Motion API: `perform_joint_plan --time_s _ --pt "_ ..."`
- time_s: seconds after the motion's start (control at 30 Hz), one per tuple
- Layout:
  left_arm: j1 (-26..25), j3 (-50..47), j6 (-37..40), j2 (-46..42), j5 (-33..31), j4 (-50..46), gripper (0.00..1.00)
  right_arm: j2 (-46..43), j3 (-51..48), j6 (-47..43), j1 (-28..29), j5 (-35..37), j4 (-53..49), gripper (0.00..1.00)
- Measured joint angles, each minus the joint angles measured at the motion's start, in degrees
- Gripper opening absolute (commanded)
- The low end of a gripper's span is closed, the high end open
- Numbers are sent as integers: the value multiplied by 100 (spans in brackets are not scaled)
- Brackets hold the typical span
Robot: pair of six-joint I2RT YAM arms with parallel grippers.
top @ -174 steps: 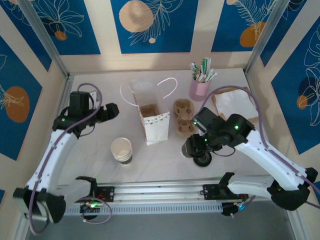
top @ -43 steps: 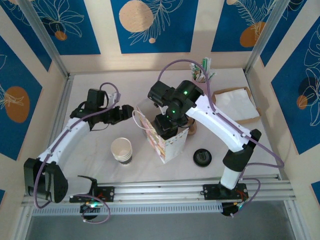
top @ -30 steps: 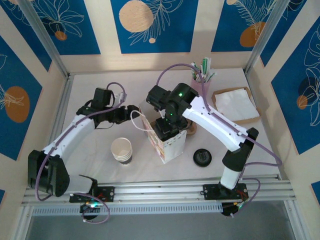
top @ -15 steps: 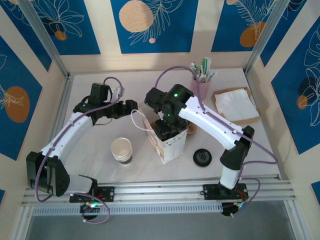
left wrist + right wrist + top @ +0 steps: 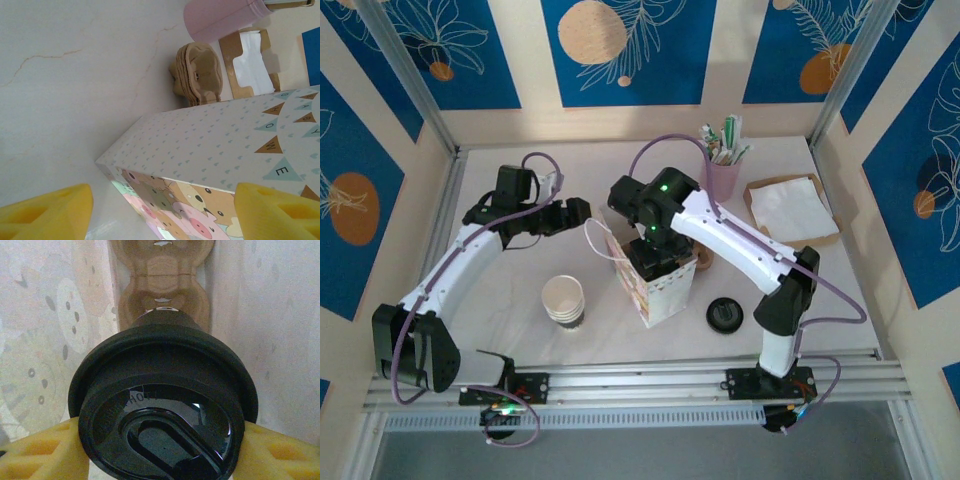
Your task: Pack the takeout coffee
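The takeout coffee (image 5: 162, 390) shows its round black lid from above in the right wrist view, down between the inner walls of the patterned paper bag (image 5: 50, 315). My right gripper (image 5: 160, 447) is shut on it, a yellow finger on each side of the lid. From above, that gripper (image 5: 655, 250) sits in the open top of the bag (image 5: 665, 290) and hides the cup. A brown cardboard carrier (image 5: 162, 285) lies on the bag's floor below the cup. My left gripper (image 5: 570, 212) hangs open just left of the bag, beside its white handle (image 5: 595, 240); its yellow fingers frame the bag (image 5: 210, 140).
A stack of lidless cream cups (image 5: 563, 300) stands left of the bag and a loose black lid (image 5: 724, 314) lies to its right. Behind are brown carriers (image 5: 197, 75), a pink straw holder (image 5: 723, 170) and a napkin box (image 5: 790, 208).
My left gripper has moved a little to the right, toward the bag's handle. The right gripper has moved into the bag's mouth with the coffee, from the right of the bag.
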Motion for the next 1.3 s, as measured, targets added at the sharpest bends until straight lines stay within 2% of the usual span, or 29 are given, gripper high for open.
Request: perform_joint_plan --time_s 1.3 --pt "11 0 0 -13 0 0 75 439 -133 -37 39 313 9 62"
